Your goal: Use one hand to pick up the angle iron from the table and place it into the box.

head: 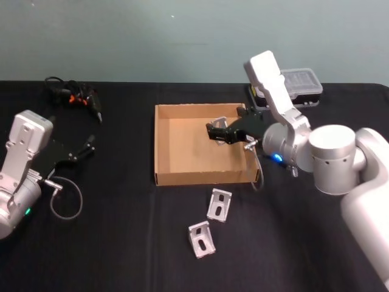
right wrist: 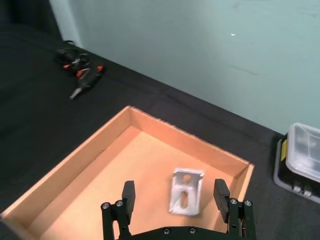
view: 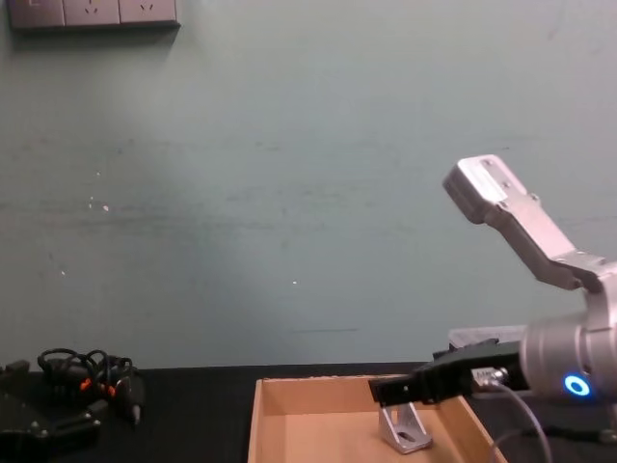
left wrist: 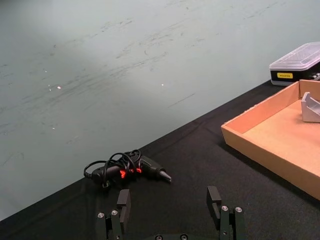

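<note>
While my right hand (head: 214,132) hangs over the right side of the box (head: 200,178), its two black fingers (right wrist: 128,194) are spread wide and grip nothing. One angle iron (right wrist: 186,199) stands on the box floor under that hand, close to the far right corner. It does not touch my fingers. The right wall of the box is just beside my hand. The rest of the box floor is bare, so there is lots of room to the left of the angle iron.

A second angle iron (head: 219,204) and a third angle iron (head: 202,238) lie on the black tabletop (head: 121,243) in front of the box. They are near its front wall but do not touch it, and they are just beside each other. The tabletop around them is bare.

My left hand (left wrist: 169,202) is well apart from all this, at the left side of the tabletop. It is open too, with nothing in it. Bare tabletop lies between it and the box. A black tool (left wrist: 127,170) with a curled cord and red bits lies near the far left edge.

A plastic case (head: 301,85) with a clear lid and black base sits behind the box, near its far right corner. It has a yellow label (left wrist: 284,75), but the writing is too small to read.
</note>
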Tool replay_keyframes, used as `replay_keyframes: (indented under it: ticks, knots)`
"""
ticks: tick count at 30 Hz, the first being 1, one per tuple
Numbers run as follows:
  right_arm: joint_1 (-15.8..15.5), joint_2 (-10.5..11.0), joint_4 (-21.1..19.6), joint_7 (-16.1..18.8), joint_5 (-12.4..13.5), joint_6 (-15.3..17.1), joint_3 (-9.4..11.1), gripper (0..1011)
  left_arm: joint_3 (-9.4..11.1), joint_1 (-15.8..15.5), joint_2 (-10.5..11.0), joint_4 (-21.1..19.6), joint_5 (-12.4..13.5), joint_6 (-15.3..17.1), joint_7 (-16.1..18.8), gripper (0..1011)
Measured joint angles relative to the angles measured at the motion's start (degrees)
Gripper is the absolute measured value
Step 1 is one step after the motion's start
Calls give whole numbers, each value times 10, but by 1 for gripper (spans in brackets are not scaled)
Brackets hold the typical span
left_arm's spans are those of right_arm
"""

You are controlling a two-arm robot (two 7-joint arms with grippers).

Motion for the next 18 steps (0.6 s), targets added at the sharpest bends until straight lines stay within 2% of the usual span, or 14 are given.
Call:
replay_keyframes:
  ticks: [4, 7, 8, 11, 14, 18]
  knots:
    - [-33, 22, -57, 14, 6, 12, 1, 1003, 0, 0, 0, 0, 0, 0, 0, 1000]
    - [-63, 47, -109, 31, 18, 26, 5, 1003, 0, 0, 0, 0, 0, 0, 0, 1000]
    - [-63, 47, -109, 31, 18, 26, 5, 1003, 0, 0, 0, 0, 0, 0, 0, 1000]
    - [-92, 73, -159, 42, 33, 47, 13, 1003, 0, 0, 0, 0, 0, 0, 0, 1000]
    - [-108, 90, -184, 53, 44, 63, 16, 1003, 0, 0, 0, 0, 0, 0, 0, 1000]
    - [-140, 122, -231, 77, 66, 90, 23, 1003, 0, 0, 0, 0, 0, 0, 0, 1000]
